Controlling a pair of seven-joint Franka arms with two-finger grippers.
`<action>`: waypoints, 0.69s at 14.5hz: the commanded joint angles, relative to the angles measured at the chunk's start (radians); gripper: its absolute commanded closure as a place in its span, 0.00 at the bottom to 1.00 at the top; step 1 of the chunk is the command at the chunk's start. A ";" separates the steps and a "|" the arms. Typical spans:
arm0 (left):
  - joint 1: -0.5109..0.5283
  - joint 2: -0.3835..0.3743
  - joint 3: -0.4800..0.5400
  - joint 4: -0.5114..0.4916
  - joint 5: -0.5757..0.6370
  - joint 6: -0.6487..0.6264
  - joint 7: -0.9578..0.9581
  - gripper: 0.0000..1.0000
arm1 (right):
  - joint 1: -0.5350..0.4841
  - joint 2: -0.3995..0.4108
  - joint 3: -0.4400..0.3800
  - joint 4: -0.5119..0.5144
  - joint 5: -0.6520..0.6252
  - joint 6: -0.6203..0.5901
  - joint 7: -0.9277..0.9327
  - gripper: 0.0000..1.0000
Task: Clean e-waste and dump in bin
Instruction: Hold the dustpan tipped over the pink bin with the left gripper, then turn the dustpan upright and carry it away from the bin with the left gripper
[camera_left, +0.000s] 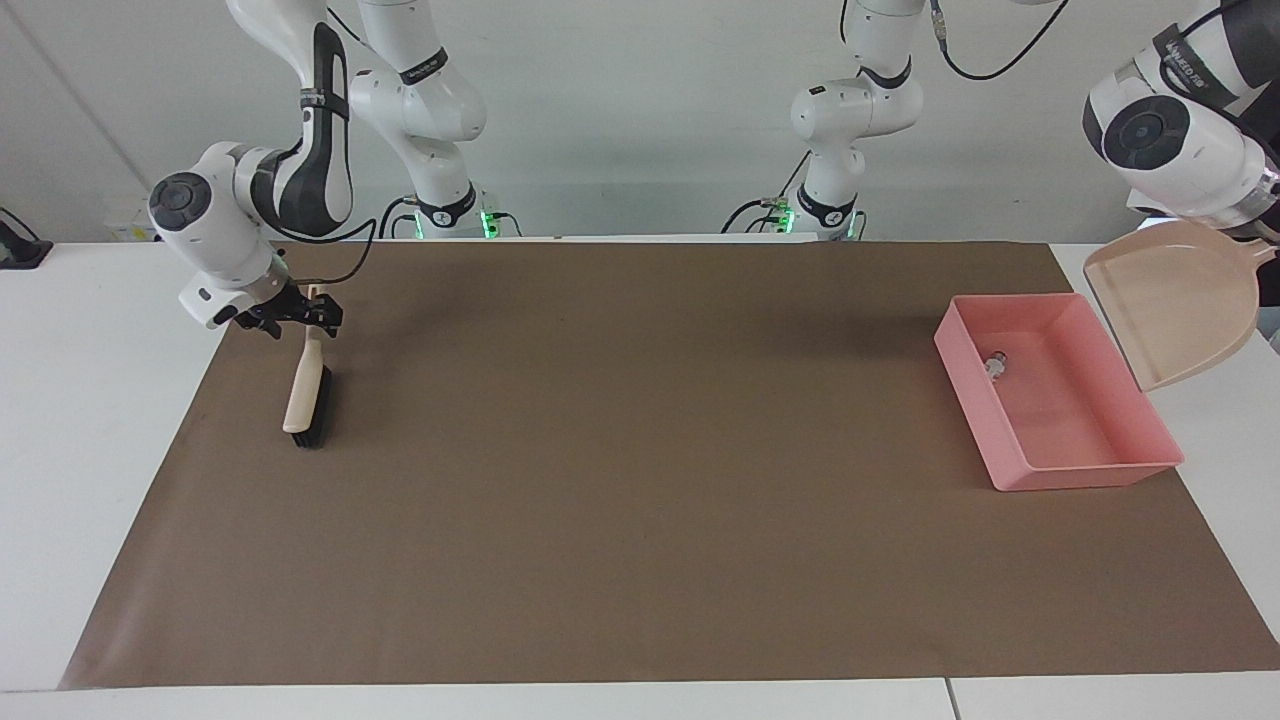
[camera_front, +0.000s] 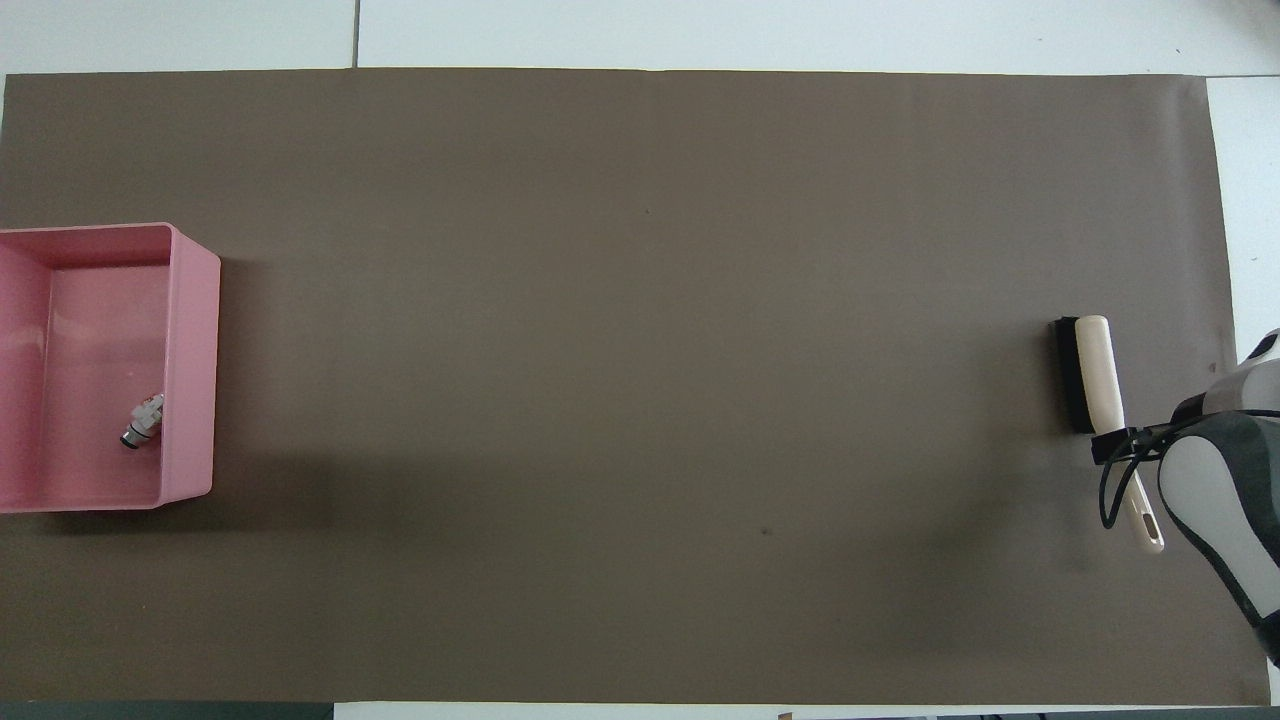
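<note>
E-waste, a tiny white piece with a dark end (camera_left: 995, 365), lies inside the shallow pink rectangular plastic bin (camera_left: 1150, 462) at the left arm's end of the tabletop, close to the bin's wall nearest the robots. In the facing view the beige plastic dustpan (camera_left: 1175, 300) hangs tilted in the air just beside the bin, over the white tabletop (camera_left: 1225, 420); the left end effector gripping it is cut off by the frame edge, and I judge it clamped on the handle. The right end effector (camera_left: 300, 315) sits at the top of the cream-handled brush with black bristles (camera_left: 305, 400), fingers apparently parted around the handle. The brush's bristles rest on the brown paper mat (camera_left: 640, 480).

From overhead, the e-waste (camera_front: 142, 420) lies slantwise against the bin's (camera_front: 195, 370) smooth inner wall. The brush (camera_front: 1095, 375) lies with its long axis running away from the robots, well apart from the bin. Only one piece is visible. The dumping looks done; only the dustpan remains to be put down.
</note>
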 joint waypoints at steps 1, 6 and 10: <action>-0.081 -0.032 0.002 -0.001 -0.112 -0.075 0.001 0.97 | 0.057 -0.001 0.018 0.151 -0.001 -0.061 0.024 0.00; -0.204 -0.056 0.002 -0.036 -0.388 -0.107 -0.019 0.98 | 0.158 -0.007 0.023 0.382 -0.001 -0.203 0.254 0.00; -0.270 -0.072 0.002 -0.127 -0.627 -0.081 -0.092 1.00 | 0.195 0.010 0.021 0.600 0.036 -0.441 0.366 0.00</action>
